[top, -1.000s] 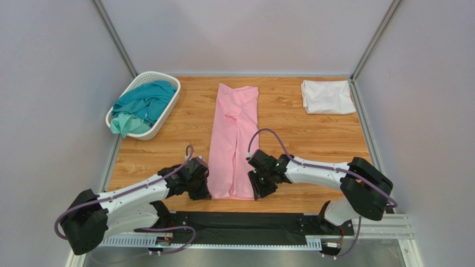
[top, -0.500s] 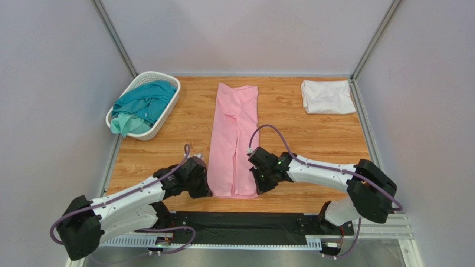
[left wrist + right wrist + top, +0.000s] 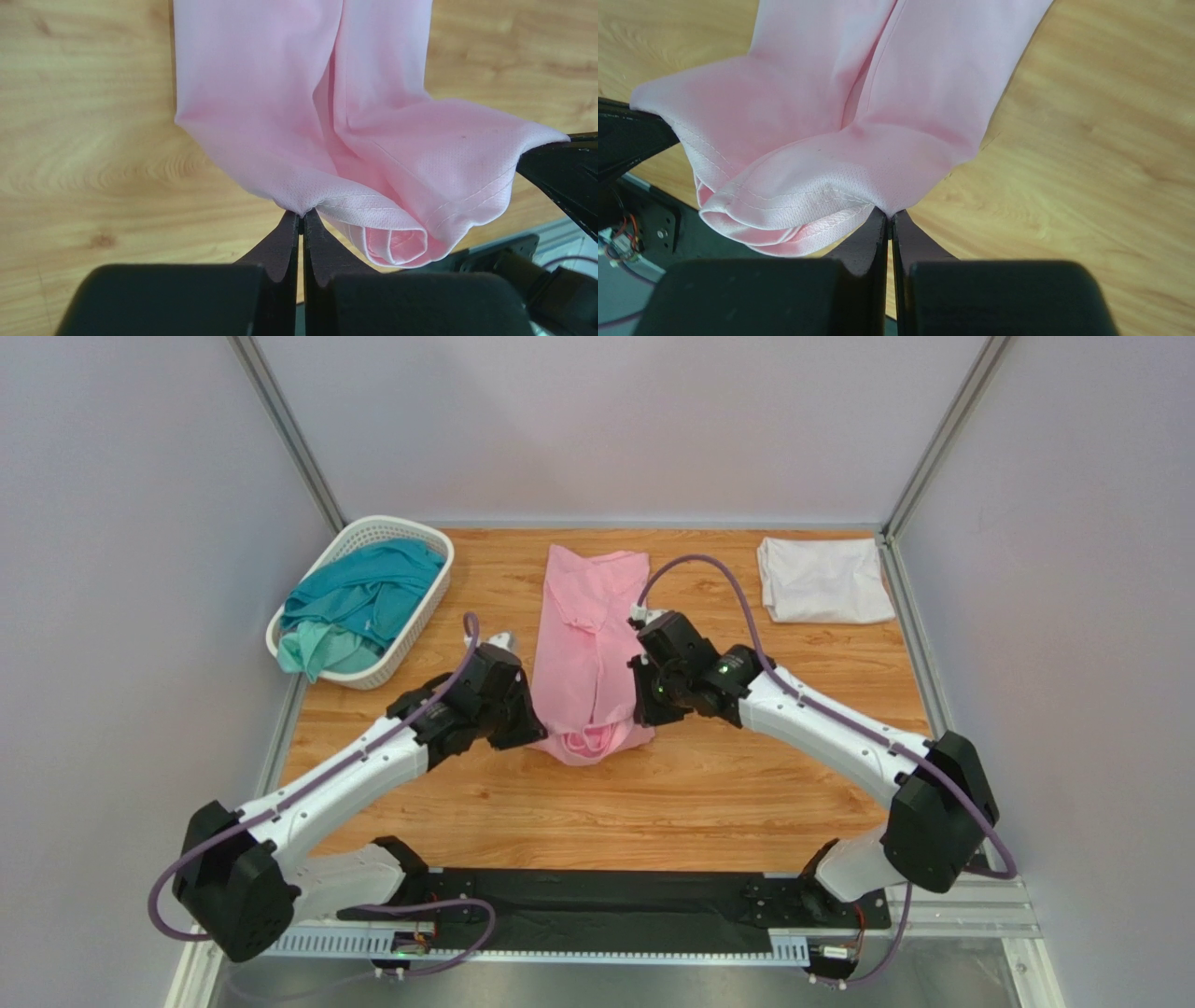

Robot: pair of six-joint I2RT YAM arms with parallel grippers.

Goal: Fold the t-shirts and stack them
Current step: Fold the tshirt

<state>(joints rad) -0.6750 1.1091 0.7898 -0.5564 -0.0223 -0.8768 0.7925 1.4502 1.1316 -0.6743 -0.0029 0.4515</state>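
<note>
Left claw (image 3: 302, 218) and right claw (image 3: 889, 213) each pinch a hem corner of the pink shirt (image 3: 592, 623), lengthwise on the table (image 3: 758, 770); the half-fold seems in hand, and the next move calls for carrying the hem evenly to the collar.

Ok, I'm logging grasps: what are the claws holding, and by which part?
Both hold the pink shirt by its stitched hem: the left claw pinches its left corner, the right claw its right corner.

The pink t-shirt (image 3: 281, 105) is matt knit cloth, the table (image 3: 84, 140) smooth wood.
</note>
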